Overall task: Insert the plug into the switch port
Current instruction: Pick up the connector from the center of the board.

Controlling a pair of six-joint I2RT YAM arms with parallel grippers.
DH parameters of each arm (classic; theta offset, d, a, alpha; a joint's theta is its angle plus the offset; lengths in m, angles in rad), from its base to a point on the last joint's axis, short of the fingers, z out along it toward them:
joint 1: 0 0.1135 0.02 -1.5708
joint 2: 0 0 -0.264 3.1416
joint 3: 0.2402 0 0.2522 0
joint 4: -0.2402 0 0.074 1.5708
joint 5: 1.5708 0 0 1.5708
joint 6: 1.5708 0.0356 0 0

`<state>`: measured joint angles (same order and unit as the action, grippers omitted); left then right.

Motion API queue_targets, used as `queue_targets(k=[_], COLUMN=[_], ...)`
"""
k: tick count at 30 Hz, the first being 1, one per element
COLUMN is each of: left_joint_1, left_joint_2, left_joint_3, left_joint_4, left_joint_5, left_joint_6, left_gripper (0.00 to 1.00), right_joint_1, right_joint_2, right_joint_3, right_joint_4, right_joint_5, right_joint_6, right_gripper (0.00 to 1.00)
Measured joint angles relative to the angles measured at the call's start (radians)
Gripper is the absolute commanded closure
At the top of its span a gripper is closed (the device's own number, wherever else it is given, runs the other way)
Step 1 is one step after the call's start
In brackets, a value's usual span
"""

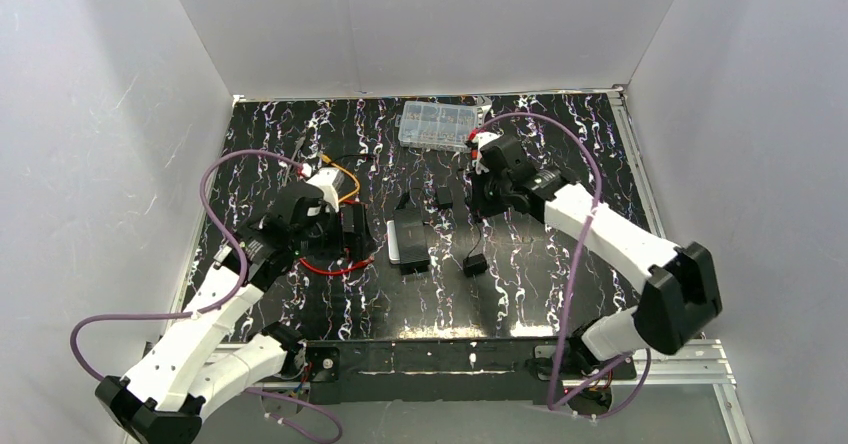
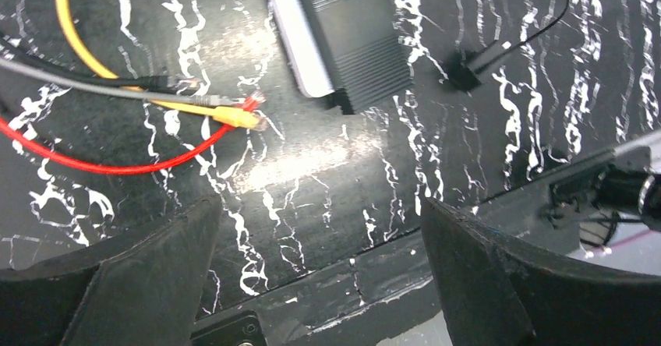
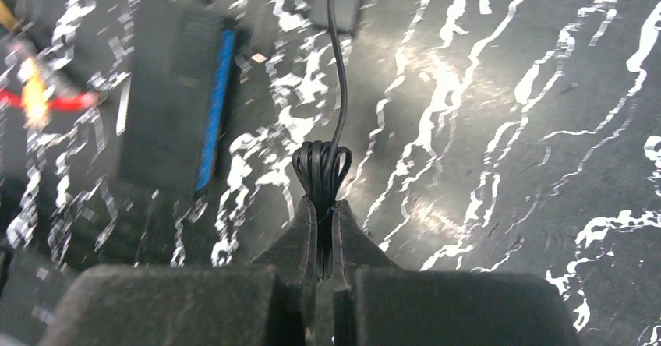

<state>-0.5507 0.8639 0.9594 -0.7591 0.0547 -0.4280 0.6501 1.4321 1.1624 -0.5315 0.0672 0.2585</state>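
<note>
Left gripper (image 2: 319,221) gaping, empty, the nearer one | plug (image 2: 245,118) just ahead, tip toward switch (image 2: 351,42) | right gripper (image 3: 325,206) pinching black cord (image 3: 321,163)

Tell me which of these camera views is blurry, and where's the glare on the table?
Right wrist view: the blue-edged black box and left side are smeared, the black cord bundle in the right gripper is crisp, glare on the table above centre. Left wrist view: sharp, one glare patch mid-table. Top view: sharp, glare along the table's front edge.
</note>
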Motion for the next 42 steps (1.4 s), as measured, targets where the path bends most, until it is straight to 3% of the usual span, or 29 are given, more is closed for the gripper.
queue_targets(k=[14, 32, 42], left_joint_1=[0.000, 0.002, 0.002], left_joint_2=[0.015, -0.100, -0.139], left_joint_3=[0.024, 0.024, 0.004], left_joint_4=[0.064, 0.182, 0.229], left_joint_5=[0.362, 0.776, 0.968], left_joint_6=[0.116, 0.222, 0.245], left_gripper=[0.00, 0.01, 0.31], right_joint_1=[0.078, 0.101, 0.171], right_joint_2=[-0.360, -0.475, -0.445], right_joint_3=[-0.064, -0.066, -0.080], right_joint_4=[-0.141, -0.127, 0.010], right_joint_5=[-0.487, -1.068, -1.249], right_joint_6=[-0.088, -0.091, -0.029], right_gripper=[0.99, 0.99, 0.99])
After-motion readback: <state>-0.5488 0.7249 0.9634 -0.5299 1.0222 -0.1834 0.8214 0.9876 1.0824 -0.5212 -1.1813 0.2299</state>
